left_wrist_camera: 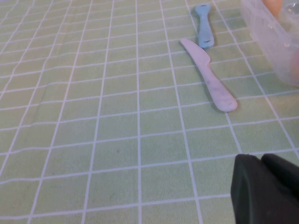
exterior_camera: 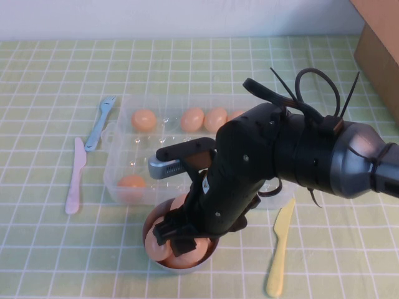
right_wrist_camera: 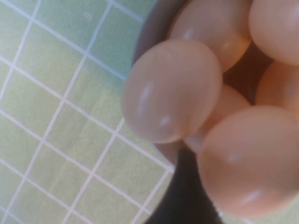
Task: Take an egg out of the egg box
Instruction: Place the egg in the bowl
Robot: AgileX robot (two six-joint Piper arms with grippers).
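Note:
The clear egg box [exterior_camera: 118, 180] lies mid-table with several peach-orange eggs in it, one at its near left [exterior_camera: 132, 185]. My right gripper [exterior_camera: 177, 235] is lowered into the small round bowl [exterior_camera: 149, 227] just in front of the box. In the right wrist view it is open and empty, with a dark finger [right_wrist_camera: 182, 196] beside the eggs [right_wrist_camera: 173, 93] in the bowl. My left gripper [left_wrist_camera: 264, 191] is shut and empty, low over the tablecloth to the left of the box, out of the high view.
A blue fork [exterior_camera: 100, 123] and a pink knife [exterior_camera: 75, 176] lie left of the box; both show in the left wrist view, fork [left_wrist_camera: 203, 25] and knife [left_wrist_camera: 208, 74]. A yellow knife [exterior_camera: 280, 246] lies right of the bowl. A cardboard box [exterior_camera: 380, 43] stands at the far right.

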